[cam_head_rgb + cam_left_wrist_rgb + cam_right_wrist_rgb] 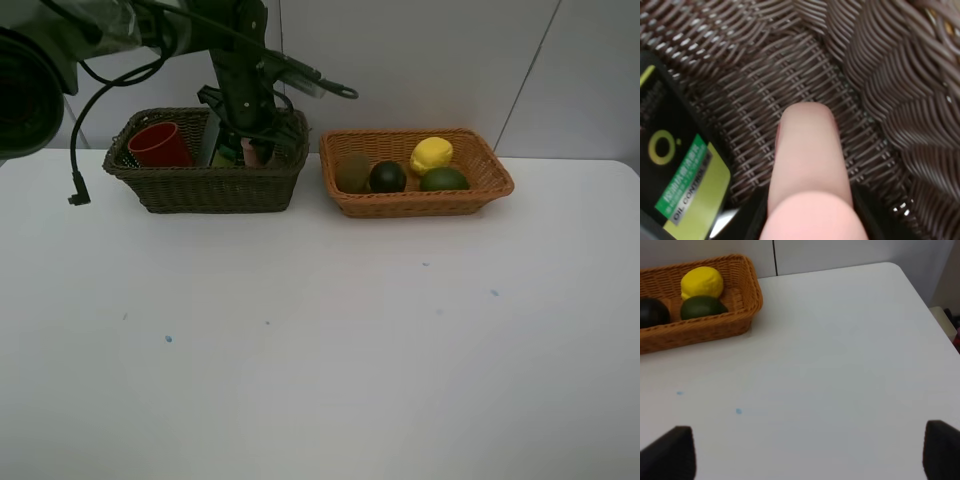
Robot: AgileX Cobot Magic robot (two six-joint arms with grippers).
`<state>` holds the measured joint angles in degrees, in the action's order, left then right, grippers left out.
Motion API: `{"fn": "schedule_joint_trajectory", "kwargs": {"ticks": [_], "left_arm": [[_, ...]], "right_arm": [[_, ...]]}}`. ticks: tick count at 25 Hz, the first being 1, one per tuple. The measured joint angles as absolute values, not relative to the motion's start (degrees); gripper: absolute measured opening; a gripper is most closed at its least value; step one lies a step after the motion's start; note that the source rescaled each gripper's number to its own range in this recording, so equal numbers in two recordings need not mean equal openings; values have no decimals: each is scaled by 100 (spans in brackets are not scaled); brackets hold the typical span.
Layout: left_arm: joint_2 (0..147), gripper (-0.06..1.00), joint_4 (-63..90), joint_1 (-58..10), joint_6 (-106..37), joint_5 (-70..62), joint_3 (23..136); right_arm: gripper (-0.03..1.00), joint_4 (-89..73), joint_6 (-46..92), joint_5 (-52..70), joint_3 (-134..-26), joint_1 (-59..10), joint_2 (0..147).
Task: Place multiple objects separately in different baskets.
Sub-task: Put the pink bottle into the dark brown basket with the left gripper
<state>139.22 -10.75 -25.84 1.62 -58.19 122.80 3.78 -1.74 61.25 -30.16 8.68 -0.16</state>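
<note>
Rough woven wicker baskets (205,185); smooth matt pink bottle (807,165).

Dark basket (200,185) is crowded by the left arm, red cup (158,145) and bottles, seemingly; table (320,350) lies open.

White table (320,350), small blue specks (168,339), pale wall (420,60) with dark seam

Lab-like setup: bare white table (320,380), plain white wall (420,60)
</note>
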Motion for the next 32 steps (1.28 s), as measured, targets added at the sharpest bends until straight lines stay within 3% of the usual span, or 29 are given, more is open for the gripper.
{"fn": "schedule_joint_trajectory", "kwargs": {"ticks": [22,23,27,29,32], "left_arm": [[14001,39,-790,-2406,-189,-5548,12274],[14001,41,-790,-2406,-182,-5542,12274],[14001,89,-777,-2406,121,-5401,12274],[14001,97,-773,-2406,163,-5382,12274],[14001,100,-766,-2406,198,-5382,12274]], "right_arm": [[99,378,-174,6125,-3016,868,-16],[99,378,-174,6125,-3016,868,-16],[99,378,-174,6125,-3016,868,-16],[99,378,-174,6125,-3016,868,-16],[99,378,-174,6125,-3016,868,-16]]}}
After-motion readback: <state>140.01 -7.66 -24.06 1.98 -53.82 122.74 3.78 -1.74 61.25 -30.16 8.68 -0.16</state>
